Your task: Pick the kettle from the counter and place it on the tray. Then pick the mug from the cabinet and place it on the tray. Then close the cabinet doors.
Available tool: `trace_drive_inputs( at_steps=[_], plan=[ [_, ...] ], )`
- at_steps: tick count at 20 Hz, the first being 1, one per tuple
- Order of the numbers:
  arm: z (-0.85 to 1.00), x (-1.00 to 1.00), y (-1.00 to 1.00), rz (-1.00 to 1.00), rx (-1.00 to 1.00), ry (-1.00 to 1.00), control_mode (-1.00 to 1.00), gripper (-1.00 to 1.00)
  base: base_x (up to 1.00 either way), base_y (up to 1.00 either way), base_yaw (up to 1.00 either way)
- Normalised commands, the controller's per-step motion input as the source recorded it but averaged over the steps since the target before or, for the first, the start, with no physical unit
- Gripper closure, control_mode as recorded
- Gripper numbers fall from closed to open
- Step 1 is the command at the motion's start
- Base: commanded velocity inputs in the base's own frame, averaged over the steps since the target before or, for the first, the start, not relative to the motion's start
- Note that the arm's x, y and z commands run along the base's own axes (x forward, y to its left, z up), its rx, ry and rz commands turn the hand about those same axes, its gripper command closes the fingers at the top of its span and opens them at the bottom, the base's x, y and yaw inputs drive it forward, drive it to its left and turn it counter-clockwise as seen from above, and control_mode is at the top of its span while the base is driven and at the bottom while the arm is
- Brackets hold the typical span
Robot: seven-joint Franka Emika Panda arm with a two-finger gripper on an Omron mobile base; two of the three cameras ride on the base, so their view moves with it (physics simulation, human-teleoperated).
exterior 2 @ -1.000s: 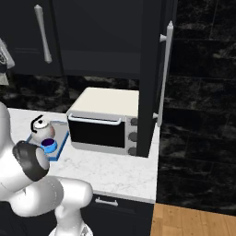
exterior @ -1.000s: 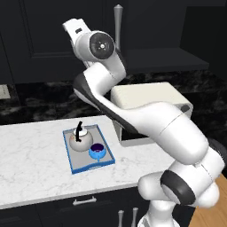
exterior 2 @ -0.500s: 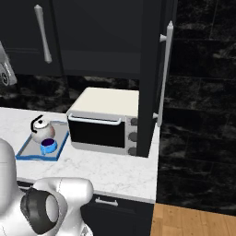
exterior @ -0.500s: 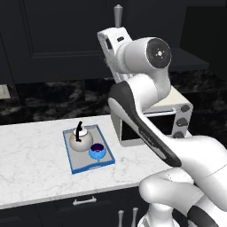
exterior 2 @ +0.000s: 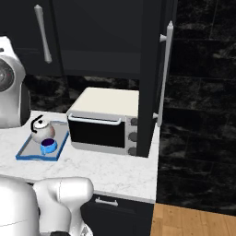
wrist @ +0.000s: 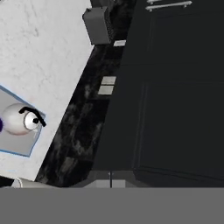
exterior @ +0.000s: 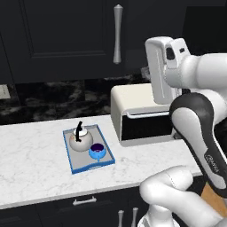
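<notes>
The grey tray (exterior: 75,165) with its blue rim lies on the white marble counter (exterior: 31,164). On it stand the white kettle (exterior: 80,141) and, just in front of it, the blue mug (exterior: 97,151). The right base view shows the tray (exterior 2: 28,154), kettle (exterior 2: 42,131) and mug (exterior 2: 48,146) too. The left cabinet door (exterior 2: 27,32) is closed. The right cabinet door (exterior 2: 148,78) stands open, edge-on, its silver handle (exterior 2: 165,73) facing right. My gripper (wrist: 110,178) is shut and holds nothing. It is high up in front of the toaster oven, well out from the cabinet face (wrist: 175,96).
A white toaster oven (exterior: 142,113) with a dark glass door stands on the counter right of the tray. Black marble backsplash (exterior: 53,95) runs behind. Dark drawers (exterior 2: 115,205) sit under the counter, and wood floor (exterior 2: 193,223) lies at the right.
My arm has swung from the left side of the cabinet front over to the right, high up in front of the toaster oven. Tray, kettle, mug and doors have stayed put.
</notes>
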Motion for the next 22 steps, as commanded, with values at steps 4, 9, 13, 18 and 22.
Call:
trace_drive_inputs(
  at_steps=[4, 9, 13, 18, 22],
  plan=[
    [0.0, -0.94, -0.82, -0.07, 0.09, -0.05, -1.0, 1.0, 0.0, 0.0, 0.0],
    [0.0, -0.99, -0.95, -0.12, 0.01, -0.07, -1.0, 1.0, 0.0, 0.0, 0.0],
    [-0.06, -0.95, -1.0, -0.13, 0.0, 0.0, -1.0, 1.0, 0.0, 0.0, 0.0],
    [-0.06, -1.0, -1.0, -0.03, 0.0, -0.07, -1.0, 1.0, 0.0, 0.0, 0.0],
    [0.0, -0.81, -0.91, -0.01, 0.0, -0.04, -1.0, 1.0, 0.0, 0.0, 0.0]
  ],
)
